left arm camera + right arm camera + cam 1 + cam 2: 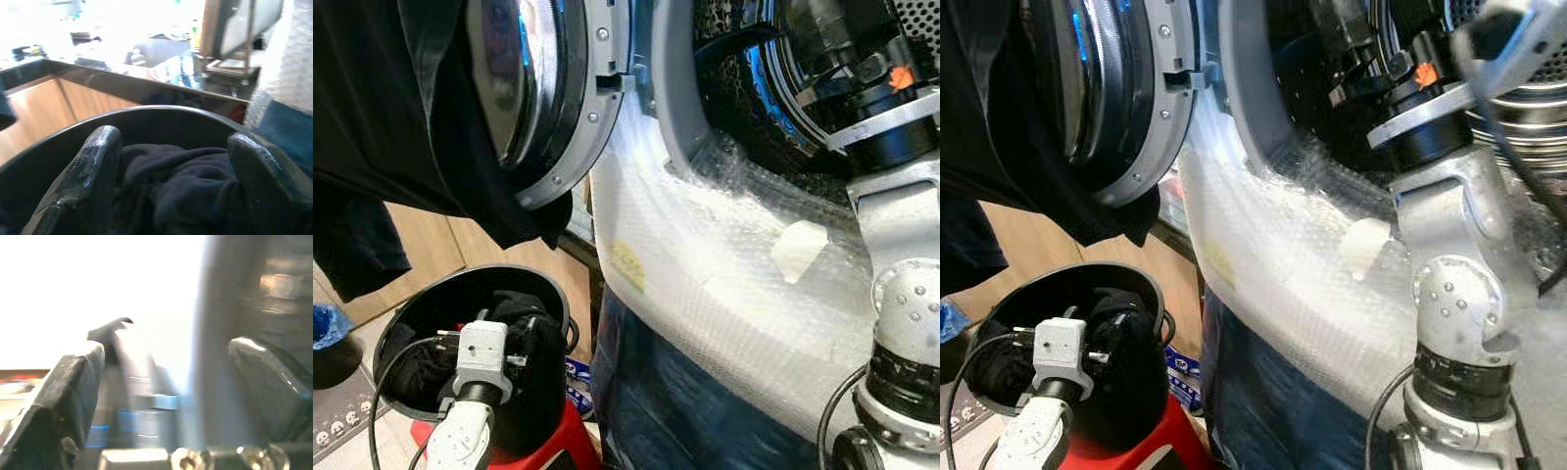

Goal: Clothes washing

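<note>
A black basket (421,294) at lower left holds dark clothes (524,308). My left arm (480,357) reaches down into it. In the left wrist view the left gripper (173,137) is open, its two fingers standing on either side of a fold of the dark clothes (186,181). The washing machine's round door (548,88) stands open, and a black garment (411,117) hangs over it. My right arm (1449,294) reaches up in front of the drum (744,78) opening. The right wrist view is blurred; the right gripper (166,347) is open with nothing between its fingers.
Bubble wrap (705,255) covers the machine's front below the drum opening. The basket rests on something red (568,441). Wooden cabinet fronts (431,245) stand behind it. A blue object (328,323) and a patterned floor mat lie at far left.
</note>
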You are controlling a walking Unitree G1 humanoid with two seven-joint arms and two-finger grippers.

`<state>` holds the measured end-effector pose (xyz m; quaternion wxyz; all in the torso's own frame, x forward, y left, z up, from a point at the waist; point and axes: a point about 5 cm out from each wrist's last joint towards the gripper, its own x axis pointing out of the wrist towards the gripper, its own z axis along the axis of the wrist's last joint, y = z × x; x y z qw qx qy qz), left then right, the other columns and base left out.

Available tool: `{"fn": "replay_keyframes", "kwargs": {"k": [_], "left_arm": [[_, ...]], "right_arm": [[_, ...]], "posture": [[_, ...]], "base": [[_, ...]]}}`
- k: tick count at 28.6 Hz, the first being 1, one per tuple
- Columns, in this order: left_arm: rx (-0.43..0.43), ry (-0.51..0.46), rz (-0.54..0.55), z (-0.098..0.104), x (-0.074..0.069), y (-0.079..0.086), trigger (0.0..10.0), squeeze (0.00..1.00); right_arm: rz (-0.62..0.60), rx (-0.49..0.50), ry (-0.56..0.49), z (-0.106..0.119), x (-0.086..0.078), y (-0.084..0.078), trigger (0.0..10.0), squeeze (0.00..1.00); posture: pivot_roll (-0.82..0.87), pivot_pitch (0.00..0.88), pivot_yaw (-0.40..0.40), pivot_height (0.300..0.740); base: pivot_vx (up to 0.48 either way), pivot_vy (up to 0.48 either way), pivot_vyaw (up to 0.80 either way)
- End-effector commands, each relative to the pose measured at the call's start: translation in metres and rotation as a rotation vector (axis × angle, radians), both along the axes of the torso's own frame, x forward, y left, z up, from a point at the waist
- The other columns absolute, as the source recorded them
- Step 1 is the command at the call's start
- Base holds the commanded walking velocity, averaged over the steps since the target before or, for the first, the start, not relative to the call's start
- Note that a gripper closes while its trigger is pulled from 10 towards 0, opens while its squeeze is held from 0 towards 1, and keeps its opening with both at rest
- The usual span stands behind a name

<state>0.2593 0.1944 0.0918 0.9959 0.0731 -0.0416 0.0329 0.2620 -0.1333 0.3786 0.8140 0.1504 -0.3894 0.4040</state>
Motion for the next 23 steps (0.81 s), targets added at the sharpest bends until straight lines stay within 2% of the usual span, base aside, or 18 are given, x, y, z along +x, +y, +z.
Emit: {"fn": "replay_keyframes", "kwargs": {"k": [1,8,10,12,14,16,20,22,23], "left_arm": [[0.019,-0.012,0.004,0.001,0.0,0.0,10.0,0.0],[0.023,-0.039,0.007,0.006,0.004,0.0,10.0,0.0],[0.021,-0.044,0.011,0.007,0.005,0.001,10.0,0.0],[0.021,-0.045,0.015,0.007,0.005,0.002,10.0,0.0],[0.021,-0.044,0.018,0.006,0.004,0.002,10.0,0.0],[0.018,-0.042,0.022,0.005,0.004,0.003,10.0,0.0],[0.019,-0.054,0.026,0.008,0.006,0.004,10.0,0.0],[0.021,-0.06,0.032,0.009,0.006,0.006,10.0,0.0],[0.022,-0.063,0.038,0.01,0.006,0.007,10.0,0.0]], "right_arm": [[0.091,-0.022,-0.056,-0.002,-0.011,0.003,10.0,0.0],[0.396,-0.02,-0.078,-0.018,-0.033,0.018,10.0,0.0],[0.459,-0.061,-0.087,-0.023,-0.041,0.018,10.0,0.0],[0.507,-0.132,-0.059,-0.038,-0.049,0.021,10.0,0.0],[0.547,-0.157,-0.041,-0.049,-0.052,0.022,10.0,0.0],[0.578,-0.191,0.018,-0.064,-0.052,0.025,10.0,0.0],[0.66,-0.367,0.116,-0.106,-0.059,0.029,10.0,0.0],[0.655,-0.45,0.223,-0.133,-0.056,0.026,10.0,0.0],[0.648,-0.516,0.318,-0.16,-0.053,0.021,10.0,0.0]], "posture": [[0.22,0.0,-0.053,0.74],[0.22,0.0,-0.053,0.74],[0.22,0.0,-0.052,0.74],[0.21,0.0,-0.053,0.74],[0.21,0.0,-0.053,0.74],[0.22,0.0,-0.057,0.74],[0.22,0.0,-0.059,0.74],[0.23,0.0,-0.064,0.74],[0.23,0.0,-0.07,0.74]], "base": [[0.0,0.0,0.0],[0.0,0.0,0.0],[0.0,0.0,0.0],[0.0,0.0,0.0],[0.0,0.0,0.0],[0.0,0.0,0.0],[0.0,0.0,0.0],[0.0,0.0,0.0],[0.0,0.0,0.0]]}}
